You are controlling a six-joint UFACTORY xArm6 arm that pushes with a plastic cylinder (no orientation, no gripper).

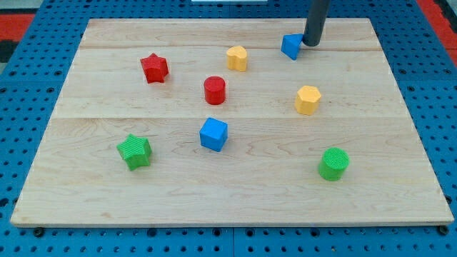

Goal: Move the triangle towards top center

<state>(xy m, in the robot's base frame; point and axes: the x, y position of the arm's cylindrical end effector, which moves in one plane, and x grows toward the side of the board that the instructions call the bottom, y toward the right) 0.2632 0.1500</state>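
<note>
Pale wood worktop (235,193), blue pegboard all round it. No fingers on this rig, so nothing to be released or clenched; only a rod.

Left to right:
- green star (134,151), about 8 o'clock from board centre.
- red star (154,68), about 10 o'clock.
- blue cube (213,134), near centre, low.
- red cylinder (215,91), just above the cube.
- yellow block (237,58), rounded, shape unclear, about 12 o'clock.
- blue triangle (290,46), the task's thing, near the top edge at about 1 o'clock, right of top centre.
- my tip (311,44), at 3 o'clock from the triangle, touching it or just beside; contact not certain.
- yellow hexagon (308,100), about 3 o'clock.
- green cylinder (333,163), about 4 o'clock.

Judgement: tip sits on the correct side for a push toward 9 o'clock.

Risks: off-centre contact on a slanted face could spin the triangle, letting it slip past the tip. A push angled toward 8 o'clock would drive it into the yellow block. Overshoot would carry it beyond top centre.
</note>
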